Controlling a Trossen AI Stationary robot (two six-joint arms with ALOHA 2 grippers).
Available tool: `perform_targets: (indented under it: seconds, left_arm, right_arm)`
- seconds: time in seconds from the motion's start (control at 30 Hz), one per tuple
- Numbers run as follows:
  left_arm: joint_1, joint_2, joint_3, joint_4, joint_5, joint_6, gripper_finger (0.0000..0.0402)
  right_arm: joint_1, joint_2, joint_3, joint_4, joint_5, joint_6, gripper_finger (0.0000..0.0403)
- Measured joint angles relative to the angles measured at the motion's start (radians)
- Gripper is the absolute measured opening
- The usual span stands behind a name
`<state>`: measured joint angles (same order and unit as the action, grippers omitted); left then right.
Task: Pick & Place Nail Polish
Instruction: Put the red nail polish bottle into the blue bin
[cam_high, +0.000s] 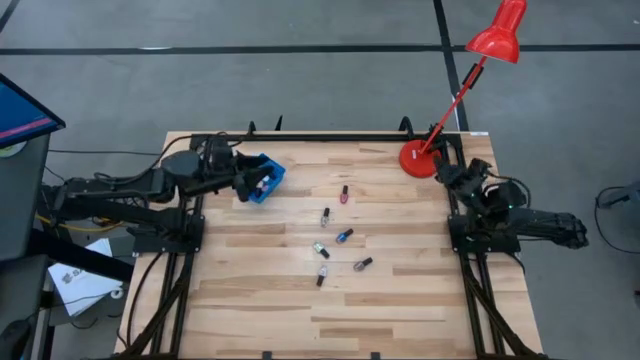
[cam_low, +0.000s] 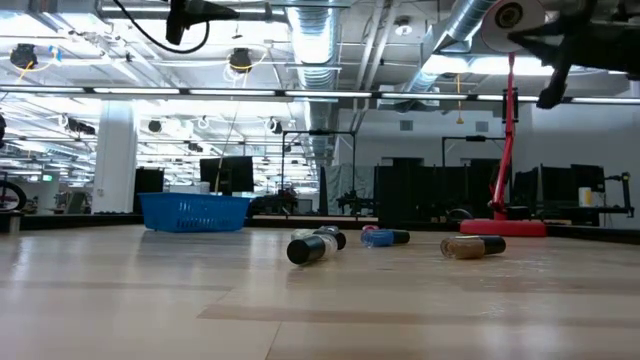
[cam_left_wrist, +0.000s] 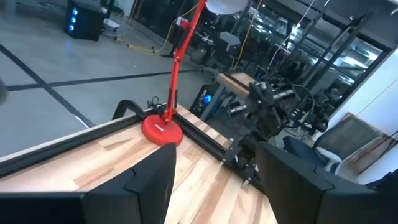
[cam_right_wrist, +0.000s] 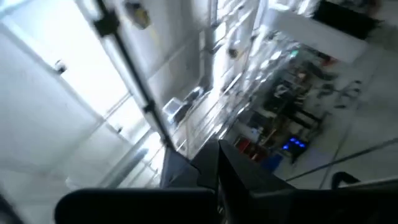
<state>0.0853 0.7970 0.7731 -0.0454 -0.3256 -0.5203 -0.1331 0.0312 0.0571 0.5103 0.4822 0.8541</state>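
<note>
a pale wooden worktop (cam_high: 400, 300) sits in a wide industrial hall, with a red desk lamp (cam_high: 418, 158) standing at its far right corner. the left pincer (cam_high: 243, 183) hovers at the blue bin (cam_high: 270, 180), fingers spread with nothing between them in its wrist view. a few nail polish bottles already lie inside the bin (cam_high: 258, 187), just beside that pincer. the loose bottles (cam_high: 337, 238), six as far as can be counted, lie scattered across the middle of the worktop, well away from the left pincer on the side toward the other arm. the right pincer (cam_high: 452, 172) moves clenched and empty beside the lamp's base. so the job looks partly done: some bottles binned, six still to fetch.
</note>
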Motion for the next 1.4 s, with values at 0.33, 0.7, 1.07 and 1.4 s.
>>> perform_targets:
  seconds: [0.33, 0.7, 1.07, 1.4]
  left_arm:
    - [0.0, 0.004, 0.0, 0.0, 0.0, 0.0, 0.0218]
    - [0.0, 0.004, 0.0, -0.001, 0.0, 0.0, 0.0218]
    - [0.0, 0.002, 0.0, -0.002, 0.019, -0.011, 0.0218]
    - [-0.002, 0.001, 0.0, 0.0, 0.037, -0.011, 0.0218]
  right_arm:
    - [-0.07, 0.086, 0.169, -0.009, -0.028, -0.208, 0.0]
    - [-0.139, 0.608, 0.578, -0.765, -0.04, -0.249, 0.0116]
    - [-0.212, 1.214, 0.864, -0.94, -0.189, -0.184, 0.0253]
    - [-0.239, 1.636, 1.074, -1.055, -0.417, -0.181, 0.0229]
